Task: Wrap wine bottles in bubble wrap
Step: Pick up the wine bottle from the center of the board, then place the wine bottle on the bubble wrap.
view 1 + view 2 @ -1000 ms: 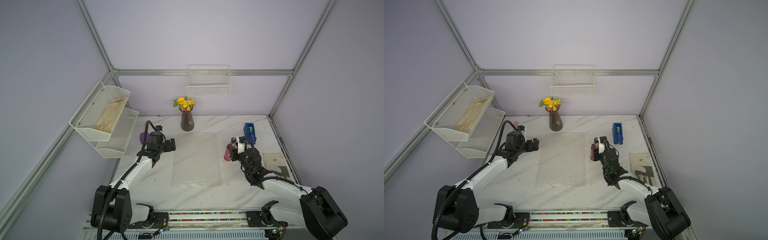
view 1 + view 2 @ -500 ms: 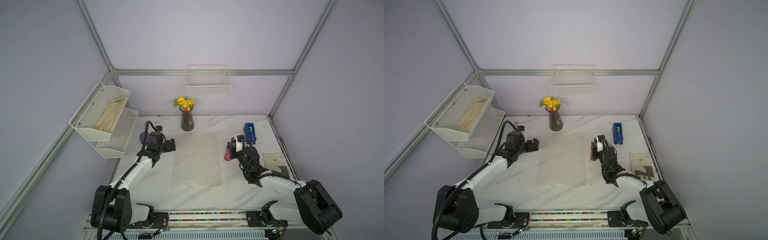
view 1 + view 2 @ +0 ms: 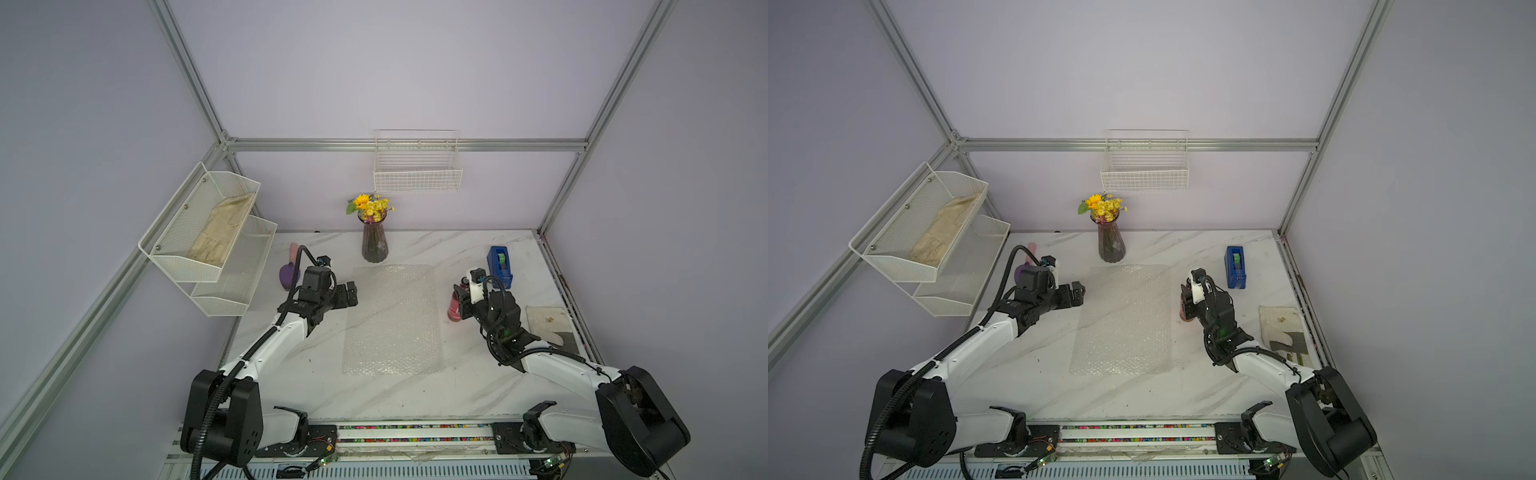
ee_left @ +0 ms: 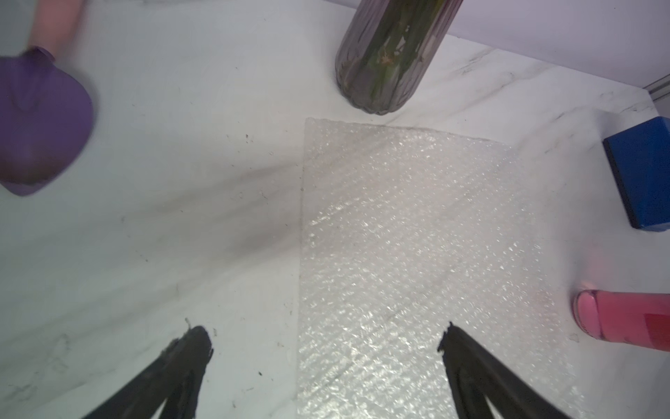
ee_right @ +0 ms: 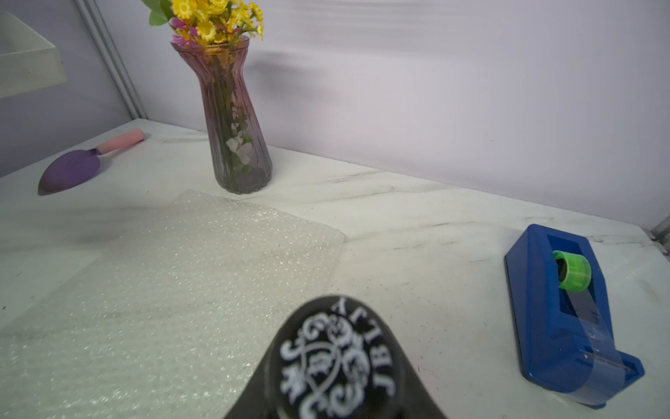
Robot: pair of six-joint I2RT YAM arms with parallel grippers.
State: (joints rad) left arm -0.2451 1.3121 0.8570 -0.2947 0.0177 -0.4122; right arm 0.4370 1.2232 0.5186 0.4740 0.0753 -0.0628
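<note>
Pink wine bottle (image 3: 453, 308) beside the bubble wrap (image 3: 392, 320) is now getting clamped by the right fingers (image 5: 250, 399), probably readying a lift, while the left fingers (image 4: 174, 370) are idling wide open.

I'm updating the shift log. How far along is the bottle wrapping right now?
Done: the bubble wrap lies spread flat on the table. In hand: the right gripper is closed around the capped neck of the wine bottle, which stands upright on the table beside the sheet; the left gripper hangs open at the sheet's opposite edge. Left: laying the bottle on the sheet and rolling it up.
</note>
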